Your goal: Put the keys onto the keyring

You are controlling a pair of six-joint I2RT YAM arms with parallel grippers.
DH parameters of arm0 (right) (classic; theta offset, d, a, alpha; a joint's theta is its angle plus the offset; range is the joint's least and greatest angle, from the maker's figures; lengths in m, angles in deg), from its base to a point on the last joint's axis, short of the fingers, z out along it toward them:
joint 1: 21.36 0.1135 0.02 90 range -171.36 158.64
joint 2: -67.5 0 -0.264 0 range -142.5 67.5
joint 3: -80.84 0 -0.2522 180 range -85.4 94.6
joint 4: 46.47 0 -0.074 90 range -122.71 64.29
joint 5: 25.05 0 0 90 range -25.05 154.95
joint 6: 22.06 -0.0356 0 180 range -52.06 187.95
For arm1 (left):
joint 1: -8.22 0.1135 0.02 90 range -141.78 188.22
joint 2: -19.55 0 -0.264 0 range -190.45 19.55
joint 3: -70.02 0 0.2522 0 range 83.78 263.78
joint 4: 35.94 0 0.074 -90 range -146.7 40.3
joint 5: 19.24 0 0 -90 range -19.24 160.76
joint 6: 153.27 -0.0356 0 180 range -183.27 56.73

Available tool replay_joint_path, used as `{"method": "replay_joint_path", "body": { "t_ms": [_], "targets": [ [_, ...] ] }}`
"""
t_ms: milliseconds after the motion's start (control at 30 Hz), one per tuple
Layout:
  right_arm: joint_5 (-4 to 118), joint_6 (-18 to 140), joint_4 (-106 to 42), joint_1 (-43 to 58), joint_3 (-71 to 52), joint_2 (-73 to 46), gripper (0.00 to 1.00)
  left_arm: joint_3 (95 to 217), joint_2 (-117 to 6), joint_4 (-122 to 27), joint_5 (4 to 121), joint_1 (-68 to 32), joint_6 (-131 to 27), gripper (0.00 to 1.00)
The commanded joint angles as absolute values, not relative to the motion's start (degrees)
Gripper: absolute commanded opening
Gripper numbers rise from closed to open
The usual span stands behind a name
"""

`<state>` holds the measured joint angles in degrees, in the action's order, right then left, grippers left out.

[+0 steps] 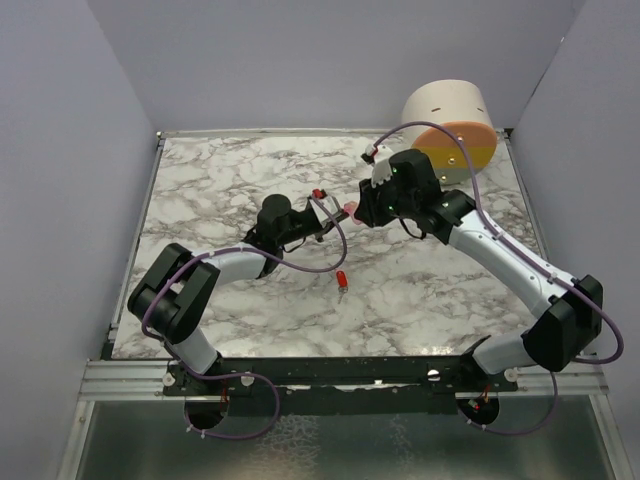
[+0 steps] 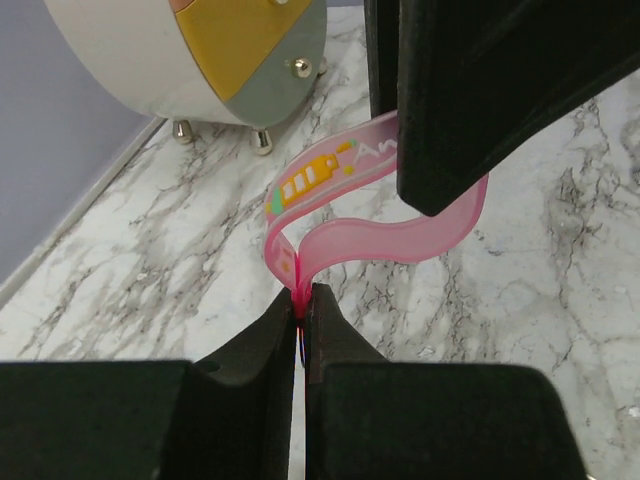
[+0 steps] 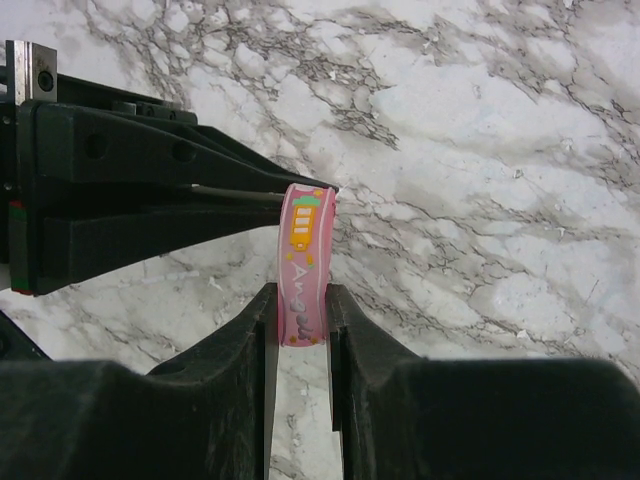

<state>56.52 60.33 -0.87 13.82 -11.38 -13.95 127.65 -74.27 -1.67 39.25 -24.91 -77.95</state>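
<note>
Grippers meet above the middle of your table [image 1: 200, 190], and both hold the keyring by its pink strap [image 2: 370, 240]. Your left gripper [image 2: 302, 300] is closed tight, pinching the strap's folded end between its fingertips. From there the strap curls up and over to your right gripper [image 3: 300, 310]. That one clamps the printed part of the strap across its width, so its jaws stand a little apart. You cannot make out the keyring's metal ring in any view. The red-headed key [image 1: 342, 283] lies loose on the table, nearer the grippers than the arm bases. It is well apart from the strap and just beside the left arm's purple cable [image 1: 300, 270]. A round white and yellow container [image 1: 450, 125] stands at the table's far right corner.
</note>
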Motion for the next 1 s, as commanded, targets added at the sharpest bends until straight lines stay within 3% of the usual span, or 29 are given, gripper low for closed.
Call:
{"method": "replay_joint_path", "body": {
  "t_ms": [0, 400, 467, 633, 767, 967],
  "targets": [
    [56.1, 58.6, -5.9, 14.2, -8.7, -15.6, 0.23, 129.9, -73.3, -1.0, 39.1, -25.2, -67.4, 0.00],
    [55.0, 58.0, -10.0, 14.1, 5.6, -27.7, 0.25, 128.1, -72.3, -0.9, 41.5, -25.2, -50.0, 0.00],
    [54.9, 58.0, -9.5, 14.1, 8.8, -30.4, 0.29, 127.1, -71.7, -0.9, 42.4, -25.2, -48.7, 0.00],
    [55.9, 58.1, -10.6, 14.1, 14.2, -35.3, 0.53, 124.8, -70.6, -0.1, 43.4, -25.2, -44.1, 0.00],
    [59.6, 57.2, -12.7, 14.1, 12.6, -34.0, 0.58, 123.1, -69.6, 0.6, 46.1, -25.2, -41.3, 0.00],
    [65.5, 55.6, -18.7, 14.0, 0.7, -24.8, 0.66, 119.7, -66.5, 0.7, 53.3, -24.8, -39.0, 0.00]
  ]
}}
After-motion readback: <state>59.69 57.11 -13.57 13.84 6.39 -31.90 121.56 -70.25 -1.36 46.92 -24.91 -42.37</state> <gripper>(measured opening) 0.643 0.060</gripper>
